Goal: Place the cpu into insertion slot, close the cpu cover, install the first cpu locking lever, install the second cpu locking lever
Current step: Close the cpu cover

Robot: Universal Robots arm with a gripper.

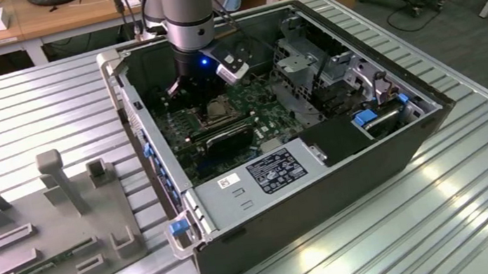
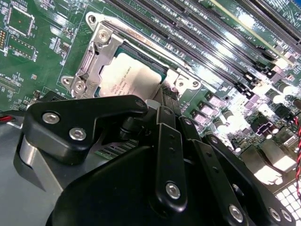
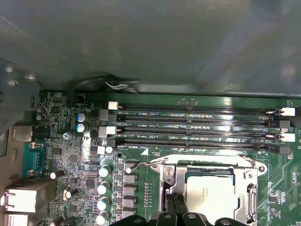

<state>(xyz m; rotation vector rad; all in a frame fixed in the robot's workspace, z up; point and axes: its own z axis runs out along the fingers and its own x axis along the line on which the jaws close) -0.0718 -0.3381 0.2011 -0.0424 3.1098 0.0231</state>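
1. The cpu (image 3: 211, 195) sits in the insertion slot (image 1: 218, 110) and the cpu cover (image 2: 101, 52) lies flat over it, so two steps look done.
2. There's a wire locking lever (image 3: 141, 165) at the corner; latched or loose, I can't tell.
3. The gripper (image 2: 168, 96), fingers pressed together on nothing, is at the cover's edge.
4. It's tight in the exterior view: case wall (image 1: 136, 133) at the slot's 9 o'clock, drive cage (image 1: 305, 65) at 2 o'clock.

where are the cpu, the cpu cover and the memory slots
cpu (image 2: 134, 75), second wrist view, middle of its pale top face
cpu cover (image 2: 96, 59), second wrist view, silvery frame bar beside the chip
memory slots (image 3: 197, 127), first wrist view, midway along one long dark slot
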